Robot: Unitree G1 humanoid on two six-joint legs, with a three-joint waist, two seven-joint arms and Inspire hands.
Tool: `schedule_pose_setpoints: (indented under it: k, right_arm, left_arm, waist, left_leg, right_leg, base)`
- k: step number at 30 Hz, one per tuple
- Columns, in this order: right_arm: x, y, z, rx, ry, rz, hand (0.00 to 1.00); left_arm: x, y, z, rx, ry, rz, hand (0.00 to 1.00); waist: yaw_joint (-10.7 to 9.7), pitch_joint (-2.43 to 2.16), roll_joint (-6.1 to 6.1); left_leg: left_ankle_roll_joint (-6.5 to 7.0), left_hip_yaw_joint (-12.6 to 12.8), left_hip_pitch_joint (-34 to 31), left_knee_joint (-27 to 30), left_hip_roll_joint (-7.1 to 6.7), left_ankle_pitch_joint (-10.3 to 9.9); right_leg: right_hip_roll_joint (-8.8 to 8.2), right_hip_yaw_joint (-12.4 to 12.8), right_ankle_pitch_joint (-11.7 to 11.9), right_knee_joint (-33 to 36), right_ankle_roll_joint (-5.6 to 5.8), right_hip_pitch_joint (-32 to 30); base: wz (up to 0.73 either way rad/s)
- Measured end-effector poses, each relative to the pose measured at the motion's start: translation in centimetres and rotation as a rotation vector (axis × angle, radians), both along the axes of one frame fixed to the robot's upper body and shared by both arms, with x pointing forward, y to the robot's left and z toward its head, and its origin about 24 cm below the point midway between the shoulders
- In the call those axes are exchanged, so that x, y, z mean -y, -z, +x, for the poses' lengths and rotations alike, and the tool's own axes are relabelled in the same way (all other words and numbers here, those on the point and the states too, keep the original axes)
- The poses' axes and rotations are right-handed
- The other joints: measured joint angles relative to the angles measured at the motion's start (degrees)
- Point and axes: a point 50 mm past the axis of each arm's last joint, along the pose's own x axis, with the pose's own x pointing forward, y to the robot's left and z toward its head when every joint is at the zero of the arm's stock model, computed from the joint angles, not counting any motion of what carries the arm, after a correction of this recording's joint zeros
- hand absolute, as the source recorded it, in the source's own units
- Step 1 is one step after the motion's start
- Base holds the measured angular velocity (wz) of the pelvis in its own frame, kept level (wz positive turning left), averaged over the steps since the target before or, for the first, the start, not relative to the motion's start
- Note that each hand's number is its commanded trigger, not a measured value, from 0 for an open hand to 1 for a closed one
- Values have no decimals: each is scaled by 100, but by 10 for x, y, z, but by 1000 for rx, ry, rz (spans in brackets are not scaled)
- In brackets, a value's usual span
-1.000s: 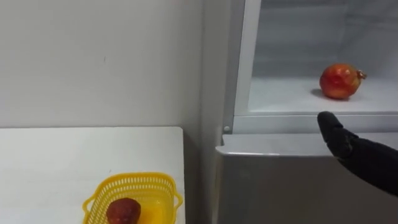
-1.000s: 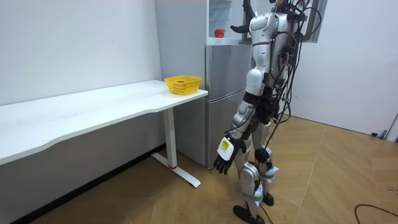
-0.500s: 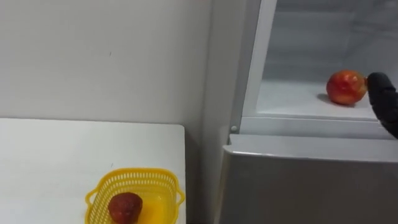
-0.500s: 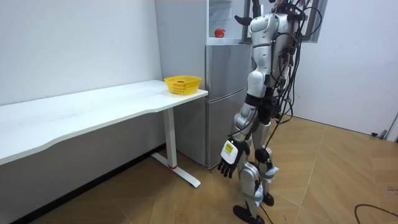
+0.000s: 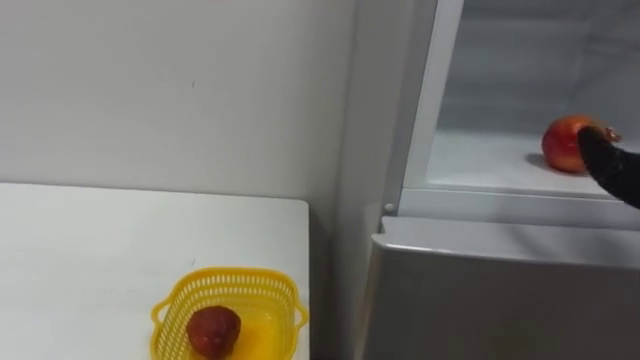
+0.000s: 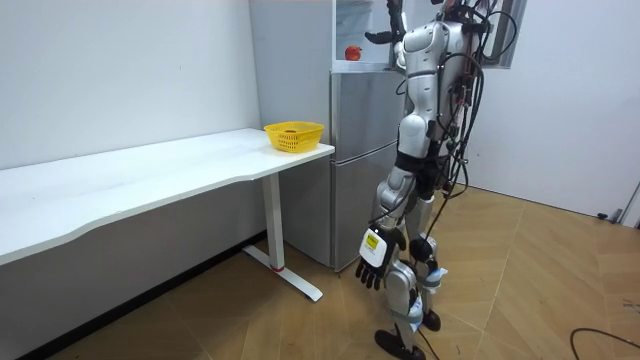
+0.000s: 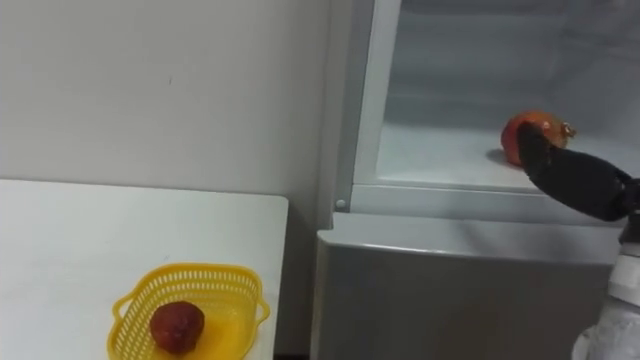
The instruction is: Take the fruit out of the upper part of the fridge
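Observation:
A red, round fruit (image 5: pixel 563 143) lies on the white shelf (image 5: pixel 480 165) of the open upper fridge compartment. My right hand (image 5: pixel 612 168), black, reaches in from the right with its fingers straight; the fingertips (image 7: pixel 528 143) are still short of the fruit and cover part of it. In the room view I stand upright before the fridge, right hand (image 6: pixel 375 38) raised to the compartment. My left hand (image 6: pixel 373 268) hangs low beside my legs, fingers relaxed, holding nothing.
The grey lower fridge door (image 5: pixel 500 295) is closed just below the shelf. Left of the fridge stands a white table (image 5: pixel 90 260) against the wall. At its corner a yellow basket (image 5: pixel 225 277) holds a dark red fruit (image 5: pixel 212 330).
My right hand has gone from below the shelf edge up to the front of the compartment and does not touch the fruit yet. The eye views have shifted, so everything sits further right.

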Motion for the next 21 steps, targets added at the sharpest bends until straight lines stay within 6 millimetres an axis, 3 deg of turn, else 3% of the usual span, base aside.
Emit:
schedule_pose_setpoints:
  k: [9,15,21]
  right_arm:
    - [17,-4,12,-86,45,4,0]
    - [20,-5,21,-109,-1,84,0]
    - [32,8,32,-201,-7,140,0]
  left_arm:
    - [-3,-3,10,43,-3,0,0]
    - [-3,-3,10,46,-1,1,0]
    - [-6,-4,6,32,-1,-4,0]
  waist:
    - [144,-36,-30]
    - [140,-39,-80]
    - [135,-16,-89]
  left_leg:
    - [-3,-24,-81,28,4,2]
    - [-3,-85,-78,69,3,2]
    - [-3,-152,-85,99,0,2]
  right_leg:
    - [3,-39,0,7,-1,-22]
    - [-5,-126,1,-1,-2,43]
    - [-21,-208,1,-6,-2,105]
  base:
    - [0]
    - [7]
    - [6]
